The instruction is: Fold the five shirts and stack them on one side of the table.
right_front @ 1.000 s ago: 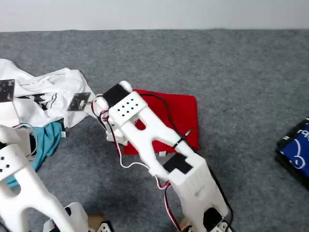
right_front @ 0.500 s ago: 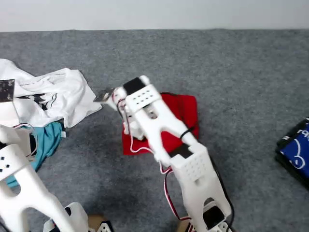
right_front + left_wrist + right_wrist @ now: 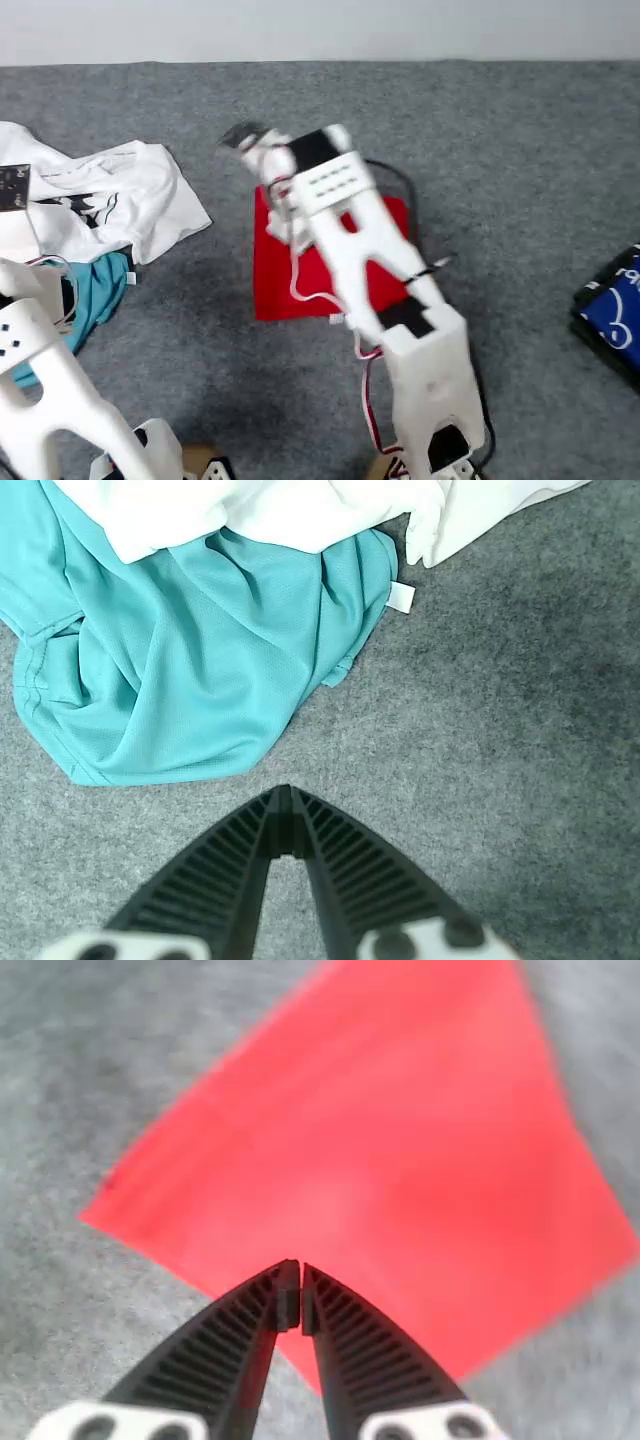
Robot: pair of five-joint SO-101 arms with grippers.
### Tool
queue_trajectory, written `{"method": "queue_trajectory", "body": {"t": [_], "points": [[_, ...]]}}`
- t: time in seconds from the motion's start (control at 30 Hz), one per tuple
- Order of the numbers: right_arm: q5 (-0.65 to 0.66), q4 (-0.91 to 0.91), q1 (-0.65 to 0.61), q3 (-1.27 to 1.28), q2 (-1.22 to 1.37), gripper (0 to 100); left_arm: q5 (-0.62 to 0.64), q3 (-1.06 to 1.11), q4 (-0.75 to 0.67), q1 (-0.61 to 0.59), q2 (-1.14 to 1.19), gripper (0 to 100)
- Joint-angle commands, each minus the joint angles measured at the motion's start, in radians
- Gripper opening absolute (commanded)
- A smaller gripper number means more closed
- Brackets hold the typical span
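A folded red shirt [image 3: 275, 285] lies flat in the middle of the table, and it also shows in the right wrist view [image 3: 390, 1160]. My right gripper [image 3: 291, 1282] hangs shut and empty above it; in the high view this gripper [image 3: 239, 135] is over the shirt. A crumpled white shirt pile [image 3: 100, 190] sits at the left with a teal shirt [image 3: 98, 290] against its near side. My left gripper [image 3: 286, 802] is shut and empty over bare carpet just short of the teal shirt [image 3: 190, 670] and the white shirt [image 3: 300, 510].
A folded blue and black shirt [image 3: 615, 310] lies at the right table edge. The left arm [image 3: 40, 390] stands at the near left corner. Grey carpet [image 3: 500, 140] covers the table, with open room at the far right and near middle.
The right arm swung away from the white shirt's edge, to the right and farther back, and now sits over the red shirt. The left arm stayed put.
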Motion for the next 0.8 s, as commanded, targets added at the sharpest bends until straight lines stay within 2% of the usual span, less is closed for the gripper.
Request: {"method": "queue_trajectory", "body": {"t": [0.0,0.13,0.3,0.57,0.77], "points": [[-0.035,0.038,0.077,0.110,-0.125,0.9,-0.009,-0.007,0.021,-0.008,-0.029,0],[-0.040,0.033,0.136,0.287,-0.199,0.9,-0.006,-0.007,0.021,-0.008,-0.029,0],[-0.038,0.019,0.150,0.462,-0.248,0.9,-0.005,-0.007,0.021,-0.006,-0.026,0],[-0.031,-0.259,0.174,0.786,-0.249,0.9,-0.005,-0.007,0.021,-0.006,-0.028,0],[-0.032,-0.303,0.176,0.872,-0.262,0.9,-0.003,-0.007,0.023,-0.006,-0.028,0]]}}
